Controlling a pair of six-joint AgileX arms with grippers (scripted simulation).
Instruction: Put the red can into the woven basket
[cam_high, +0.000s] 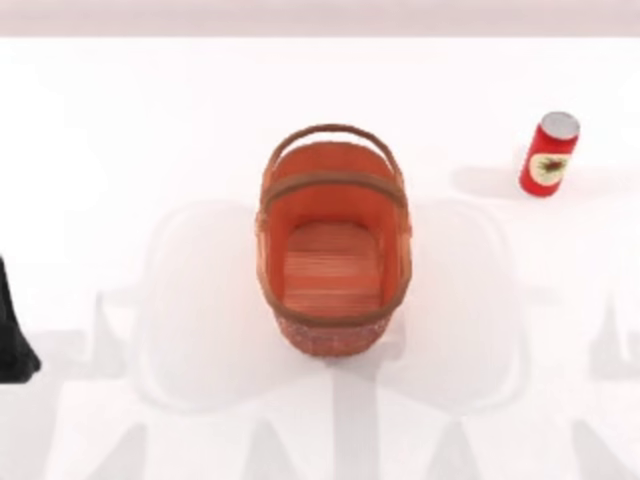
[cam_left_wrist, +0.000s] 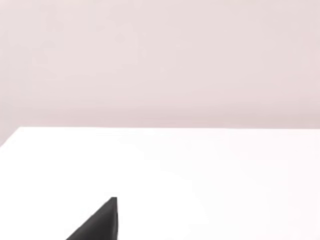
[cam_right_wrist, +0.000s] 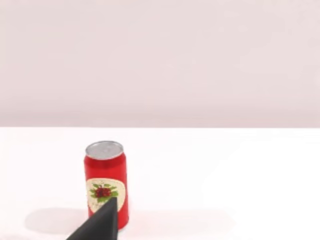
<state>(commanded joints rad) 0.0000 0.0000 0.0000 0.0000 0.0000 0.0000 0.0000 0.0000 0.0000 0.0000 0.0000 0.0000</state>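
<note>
The red can (cam_high: 549, 154) stands upright at the table's far right, well apart from the woven basket (cam_high: 334, 178), which sits in the middle with its arched handle up and nothing inside. In the right wrist view the red can (cam_right_wrist: 106, 175) stands a short way ahead, and a dark part of my right gripper (cam_right_wrist: 102, 225) overlaps its lower label. The right arm does not show in the top view. My left arm (cam_high: 15, 335) is parked at the left edge, and a dark tip of my left gripper (cam_left_wrist: 100, 222) shows over bare table.
The white table (cam_high: 150, 150) ends at a far edge below a pale wall (cam_high: 320, 15). Faint shadows lie on both sides of the basket.
</note>
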